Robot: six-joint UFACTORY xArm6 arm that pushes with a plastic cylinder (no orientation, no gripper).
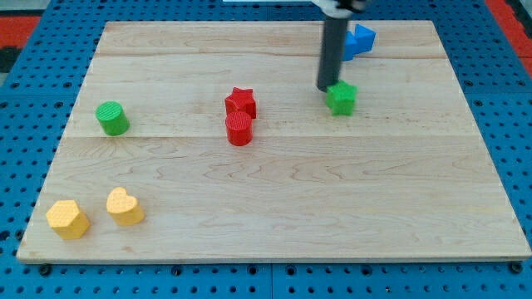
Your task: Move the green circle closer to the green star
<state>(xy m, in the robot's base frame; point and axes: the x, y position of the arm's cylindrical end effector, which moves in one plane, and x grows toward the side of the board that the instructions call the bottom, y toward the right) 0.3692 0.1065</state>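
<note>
No claw on this rig, so no wide/narrow/holding state to report: the arm ended in a plain dark rod. My tip [325, 89] sat on the counter [274, 208] at the far right, just beside the green star [342, 97], on its left far edge. Touching or a hair apart: couldn't tell from this angle. Rod stood upright; its upper part ran out of frame at the top.

Blue block [359, 39] was just behind the rod, to its right, near the counter's far edge. Shape unclear, partly hidden by the rod.

Red star [241, 102] was mid-counter, left of the green star and apart from it. Red cylinder [239, 129] sat directly in front of the red star, touching it or nearly so.

Green circle [111, 118] was at the far left, well apart from the green star, with the red pair between them. It sat slightly nearer than the star. Nothing was touching it.

Two yellow blocks were at the near left corner: a yellow heart [125, 206], and a yellow hexagon [67, 218] to its left, close but apart.

Counter was a light wood board resting on blue pegboard [507, 124].
</note>
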